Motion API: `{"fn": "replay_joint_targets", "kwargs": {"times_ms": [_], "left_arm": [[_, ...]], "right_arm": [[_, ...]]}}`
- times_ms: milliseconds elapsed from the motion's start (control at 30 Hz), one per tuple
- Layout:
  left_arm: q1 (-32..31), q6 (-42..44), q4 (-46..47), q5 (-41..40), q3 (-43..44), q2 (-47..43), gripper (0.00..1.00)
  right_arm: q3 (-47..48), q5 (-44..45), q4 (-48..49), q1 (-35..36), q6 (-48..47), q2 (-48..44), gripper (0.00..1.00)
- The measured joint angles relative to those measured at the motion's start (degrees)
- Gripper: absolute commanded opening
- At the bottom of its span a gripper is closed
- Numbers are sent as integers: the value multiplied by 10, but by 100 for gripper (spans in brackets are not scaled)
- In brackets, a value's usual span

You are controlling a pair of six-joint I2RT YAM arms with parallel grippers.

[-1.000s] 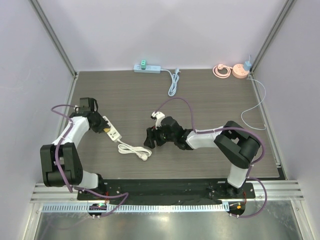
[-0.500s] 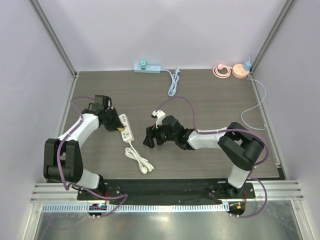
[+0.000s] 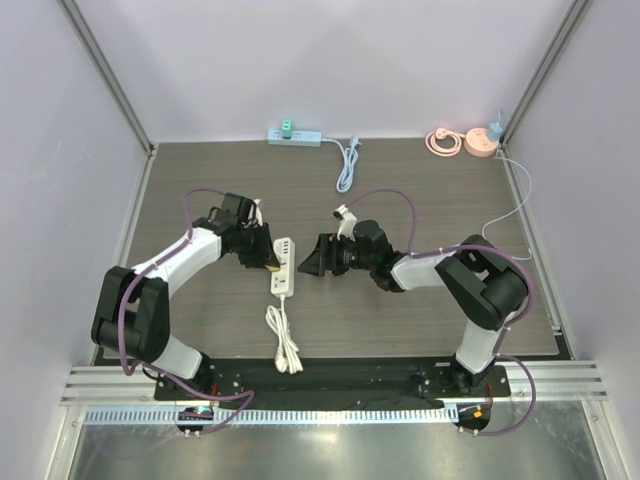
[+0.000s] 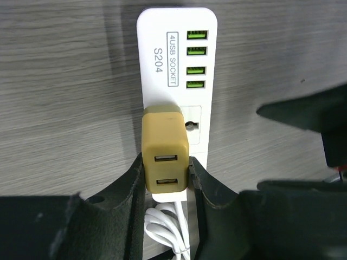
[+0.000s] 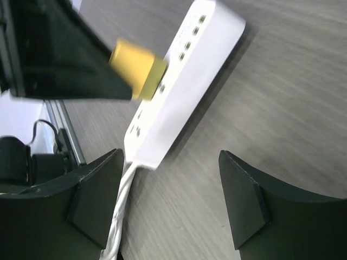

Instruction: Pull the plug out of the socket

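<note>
We're clamping the left gripper (image 4: 165, 163) on the mustard plug (image 4: 165, 142), and the right gripper (image 5: 169, 162) is hovering wide open beside the power strip (image 4: 178, 54) in the middle of the table (image 3: 430, 310), needing to pin it first.

Black jaws clamp the mustard plug (image 4: 165, 149), seated in the white socket strip (image 4: 176, 54).

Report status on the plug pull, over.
Left gripper shut on yellow plug, plug seated in white power strip. Right gripper open, just short of the strip. Nothing blocking the plug.
</note>
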Motion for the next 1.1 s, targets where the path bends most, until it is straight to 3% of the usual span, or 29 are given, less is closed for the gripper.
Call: {"fn": "replay_joint_targets", "kwargs": {"times_ms": [233,867,1100], "left_arm": [[-39,10,4,16,0,3,0],[-65,36,-10,47,3,3,0],[-65,42,-6,57,3,3,0]], "right_arm": [[-1,-42,40,-18,52,40,76],[-3,-89,196,-28,175,146,54],[-6,-89,204,-28,186,151,52]]}}
